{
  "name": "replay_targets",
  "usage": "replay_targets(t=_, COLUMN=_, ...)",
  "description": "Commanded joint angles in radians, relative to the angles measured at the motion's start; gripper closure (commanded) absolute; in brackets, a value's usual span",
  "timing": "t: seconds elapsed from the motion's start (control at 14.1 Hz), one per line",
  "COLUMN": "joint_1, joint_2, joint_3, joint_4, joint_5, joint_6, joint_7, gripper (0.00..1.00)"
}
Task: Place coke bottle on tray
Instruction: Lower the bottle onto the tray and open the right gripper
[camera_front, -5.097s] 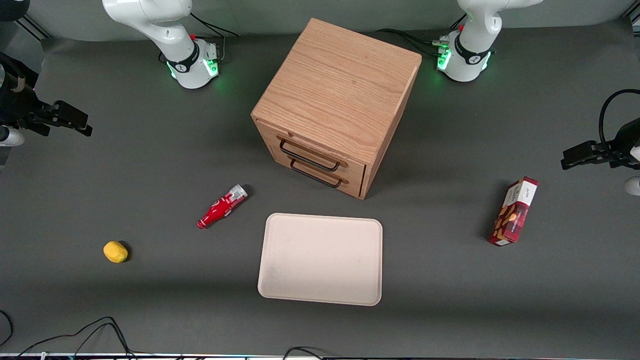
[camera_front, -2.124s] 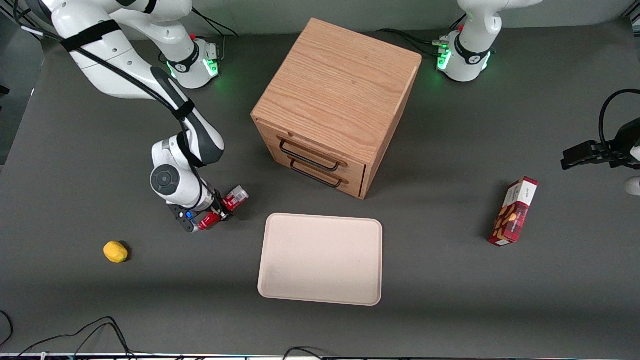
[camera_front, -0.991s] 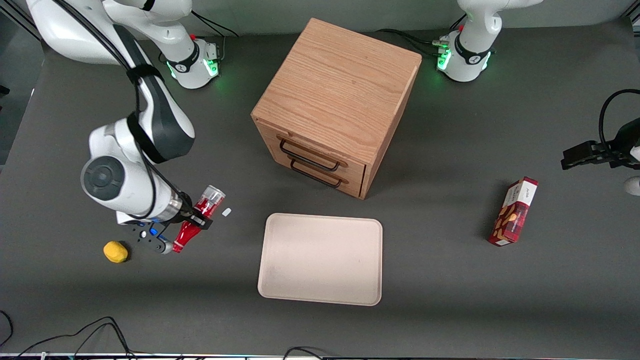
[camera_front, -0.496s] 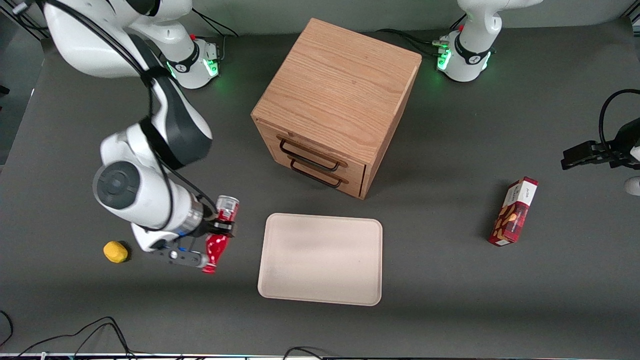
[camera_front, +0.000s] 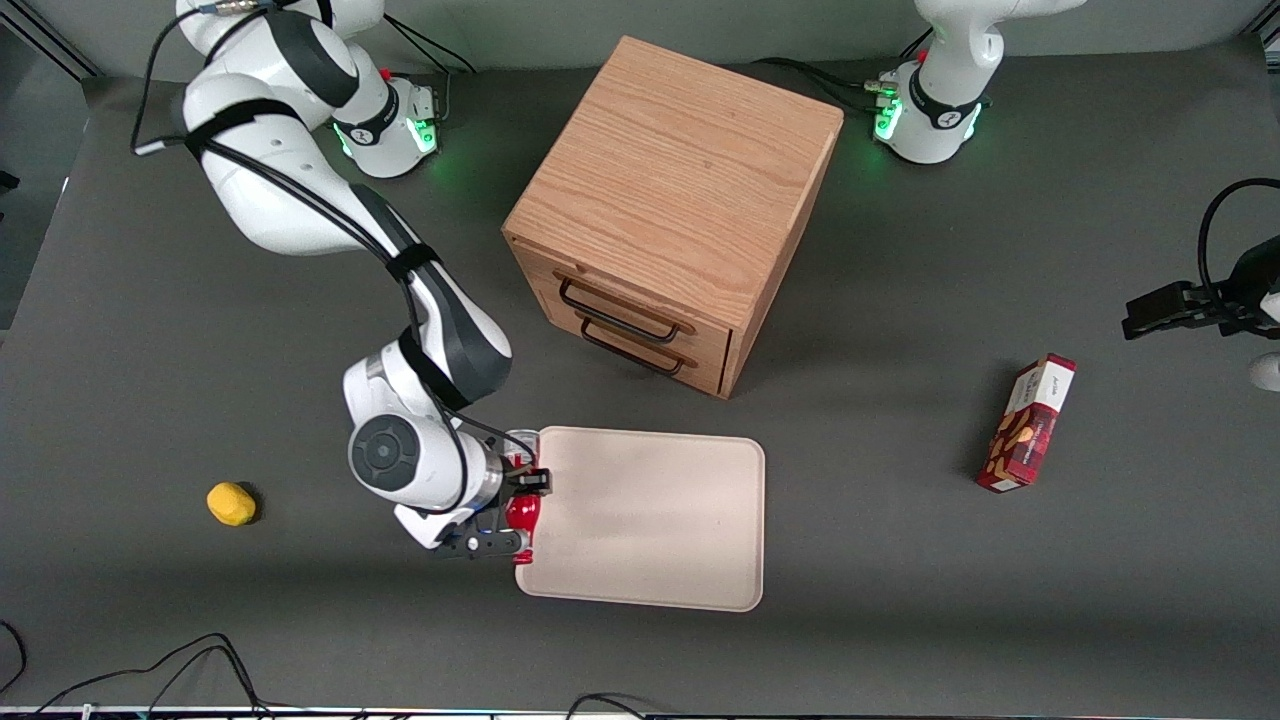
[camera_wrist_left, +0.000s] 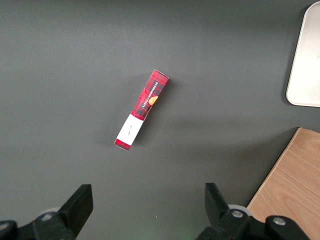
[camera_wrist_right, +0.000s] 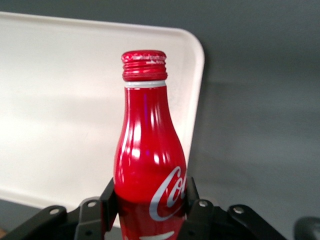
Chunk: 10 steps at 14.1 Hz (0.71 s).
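Observation:
My right gripper (camera_front: 520, 497) (camera_wrist_right: 149, 197) is shut on the coke bottle (camera_front: 522, 508) (camera_wrist_right: 149, 165), a slim red bottle with white script. It hangs in the air over the edge of the cream tray (camera_front: 660, 520) (camera_wrist_right: 60, 110) that faces the working arm's end of the table. In the right wrist view the black fingers (camera_wrist_right: 109, 197) clamp the bottle's body and its red neck reaches out over the tray's rim. Part of the bottle is hidden by the gripper in the front view.
A wooden two-drawer cabinet (camera_front: 675, 200) stands farther from the front camera than the tray. A yellow lemon (camera_front: 230, 503) lies toward the working arm's end. A red snack box (camera_front: 1028, 422) (camera_wrist_left: 142, 109) lies toward the parked arm's end.
The gripper closed on the bottle where it lay, lifted it, and carried it sideways to the tray's edge. The bottle's neck swung round as it travelled.

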Motion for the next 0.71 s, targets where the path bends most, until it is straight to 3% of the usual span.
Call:
replay_targets(t=0.0, joint_1=0.004, joint_2=0.072, joint_3=0.014, joint_4=0.063, joint_5=-0.018, joint_6=0.058, joint_7=0.053, gripper=1.0)
replay_targets(t=0.28, joint_1=0.015, joint_2=0.117, joint_3=0.014, joint_4=0.062, joint_5=-0.018, joint_6=0.133, joint_7=0.106, gripper=1.0)
replay_targets(t=0.35, joint_1=0.015, joint_2=0.123, joint_3=0.014, joint_4=0.062, joint_5=-0.018, joint_6=0.133, joint_7=0.113, gripper=0.9)
replay_targets(t=0.42, joint_1=0.015, joint_2=0.123, joint_3=0.014, joint_4=0.062, joint_5=-0.018, joint_6=0.142, joint_7=0.127, gripper=0.57)
replay_targets(t=0.5, joint_1=0.015, joint_2=0.123, joint_3=0.013, joint_4=0.054, joint_5=-0.02, joint_6=0.159, joint_7=0.13, gripper=0.11)
replay_targets(t=0.57, joint_1=0.016, joint_2=0.123, joint_3=0.013, joint_4=0.049, joint_5=-0.02, joint_6=0.169, joint_7=0.13, gripper=0.0)
replay_targets(t=0.64, joint_1=0.016, joint_2=0.124, joint_3=0.013, joint_4=0.048, joint_5=-0.02, joint_6=0.173, joint_7=0.13, gripper=0.0)
